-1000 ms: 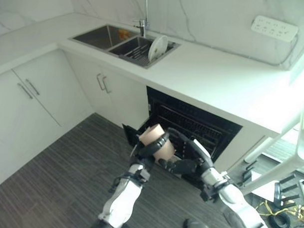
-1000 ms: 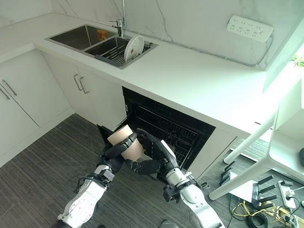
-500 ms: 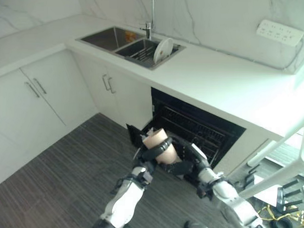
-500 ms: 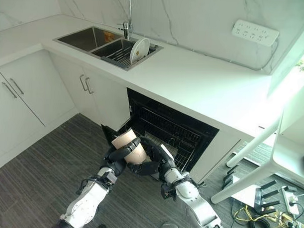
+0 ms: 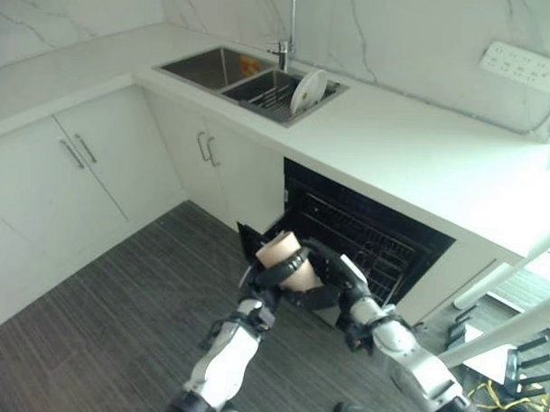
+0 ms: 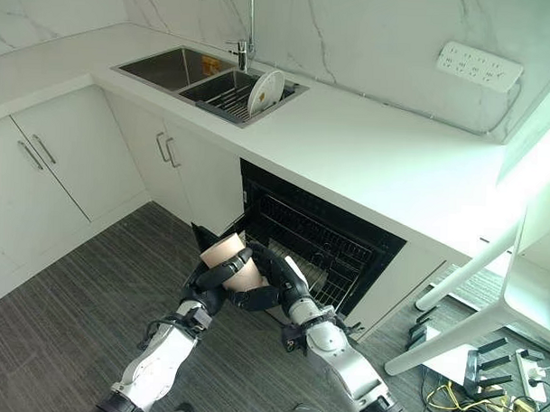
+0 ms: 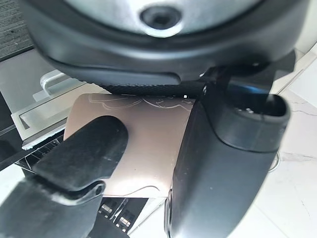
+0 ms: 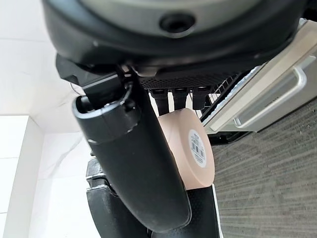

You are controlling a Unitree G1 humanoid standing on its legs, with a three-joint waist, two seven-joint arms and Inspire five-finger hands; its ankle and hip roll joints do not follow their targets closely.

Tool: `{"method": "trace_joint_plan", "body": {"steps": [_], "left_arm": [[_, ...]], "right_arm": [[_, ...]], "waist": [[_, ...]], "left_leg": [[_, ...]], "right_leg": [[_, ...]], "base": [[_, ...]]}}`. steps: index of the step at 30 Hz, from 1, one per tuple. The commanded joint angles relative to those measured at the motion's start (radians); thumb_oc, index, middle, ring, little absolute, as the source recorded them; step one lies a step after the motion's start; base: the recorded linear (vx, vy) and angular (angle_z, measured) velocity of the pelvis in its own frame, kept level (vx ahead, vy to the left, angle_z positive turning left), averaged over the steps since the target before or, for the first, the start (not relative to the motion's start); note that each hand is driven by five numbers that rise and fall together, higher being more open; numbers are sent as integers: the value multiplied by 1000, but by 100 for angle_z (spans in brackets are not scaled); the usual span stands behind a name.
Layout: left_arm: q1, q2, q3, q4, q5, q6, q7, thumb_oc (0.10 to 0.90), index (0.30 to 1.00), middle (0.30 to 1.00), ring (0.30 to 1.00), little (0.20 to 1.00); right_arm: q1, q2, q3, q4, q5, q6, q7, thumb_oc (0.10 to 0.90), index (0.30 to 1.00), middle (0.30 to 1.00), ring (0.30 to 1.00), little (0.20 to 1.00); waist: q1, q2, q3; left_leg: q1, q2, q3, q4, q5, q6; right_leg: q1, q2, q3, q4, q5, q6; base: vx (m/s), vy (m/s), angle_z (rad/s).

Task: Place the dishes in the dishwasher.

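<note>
A tan cup (image 6: pixel 247 276) lies tilted on its side in the air in front of the open dishwasher (image 5: pixel 364 236), just above its lowered door (image 5: pixel 248 238). My left hand (image 6: pixel 209 290) has its fingers and thumb curled round the cup (image 7: pixel 143 148) from the left. My right hand (image 5: pixel 334 279) comes in from the right, with its thumb (image 8: pixel 138 163) beneath the cup (image 8: pixel 190 148) and its fingers behind its upper side. A white plate (image 6: pixel 264 91) stands upright in the rack of the sink (image 5: pixel 208 66) on the counter.
The dishwasher's wire rack (image 6: pixel 320 255) shows inside the dark opening under the white counter (image 5: pixel 421 157). White cabinets (image 5: pixel 95 173) run along the left. A white chair (image 6: pixel 488 304) and floor clutter stand at the right. Grey plank floor (image 5: pixel 118 309) lies in front.
The whole picture has shifted, so the camera moved. The cup stays held between both hands before the dishwasher, and the right hand has moved a little lower.
</note>
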Motion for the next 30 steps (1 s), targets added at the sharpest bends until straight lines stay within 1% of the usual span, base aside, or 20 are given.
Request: {"method": "trace_joint_plan", "body": {"steps": [1, 4, 10, 16, 23, 26, 27, 28, 29, 30], "left_arm": [[-139, -60, -93, -84, 92, -65, -43, 400, 300, 300, 300, 300], [-148, -57, -103, -80, 144, -78, -23, 400, 300, 300, 300, 300], [-153, -57, -110, -67, 223, -114, 59, 400, 300, 300, 300, 300], [-158, -69, -124, -34, 262, -144, 62, 400, 300, 300, 300, 300], [-167, -79, -162, -38, 282, -155, 62, 400, 300, 300, 300, 300], [-173, -80, -176, -36, 290, -157, 48, 400, 300, 300, 300, 300], [-177, -80, -181, -38, 297, -158, 48, 400, 300, 300, 300, 300], [-179, -80, -186, -38, 307, -163, 43, 400, 300, 300, 300, 300], [-182, -79, -189, -38, 316, -165, 40, 400, 300, 300, 300, 300], [-188, -80, -195, -38, 343, -174, 36, 400, 300, 300, 300, 300]], "right_arm": [[-206, 73, -42, -92, -26, -110, -43, 800, 900, 900, 900, 900], [-227, 82, -33, -85, -35, -117, -65, 800, 900, 900, 900, 900], [-244, 95, -23, -80, -37, -138, -117, 800, 900, 900, 900, 900], [-262, 108, -5, -76, -25, -125, -128, 800, 900, 900, 900, 900], [-280, 139, 25, -24, -1, -133, -139, 800, 900, 900, 900, 900], [-290, 151, 32, -6, -4, -124, -136, 800, 900, 900, 900, 900], [-292, 153, 36, 0, -4, -123, -137, 638, 658, 658, 658, 658], [-293, 158, 39, 10, -6, -122, -135, 549, 524, 524, 524, 524], [-295, 160, 42, 12, -7, -119, -136, 493, 439, 439, 439, 439], [-299, 163, 45, 20, -5, -115, -137, 400, 300, 300, 300, 300]], "waist": [[2, -15, 10], [6, -13, 12], [9, -12, 15], [14, -14, 20], [21, -13, 26], [23, -12, 27], [24, -12, 28], [25, -11, 28], [25, -12, 28], [25, -12, 29]], "left_leg": [[22, 21, -26, 67, -68, -30], [21, 19, -29, 67, -68, -30], [22, 17, -33, 67, -70, -28], [21, 15, -35, 67, -72, -28], [21, 12, -38, 67, -71, -28], [20, 10, -40, 67, -72, -27], [20, 10, -40, 67, -72, -27], [20, 9, -42, 67, -72, -26], [19, 9, -42, 67, -72, -26], [19, 8, -42, 67, -72, -26]], "right_leg": [[59, -33, -10, -54, 14, 59], [60, -33, -11, -54, 14, 58], [62, -34, -14, -54, 11, 56], [63, -35, -18, -54, 10, 55], [67, -40, -28, -54, 11, 55], [69, -41, -31, -54, 10, 54], [69, -42, -32, -54, 10, 54], [70, -42, -32, -54, 10, 54], [70, -42, -33, -54, 10, 54], [70, -42, -34, -54, 10, 54]], "base": [[0, 0, 0], [0, 0, 0], [7, 0, 6], [0, 0, 0], [0, 0, 0], [0, 0, 0], [0, 0, 0], [0, 0, 0], [3, 1, 3], [1, 0, 7]]}}
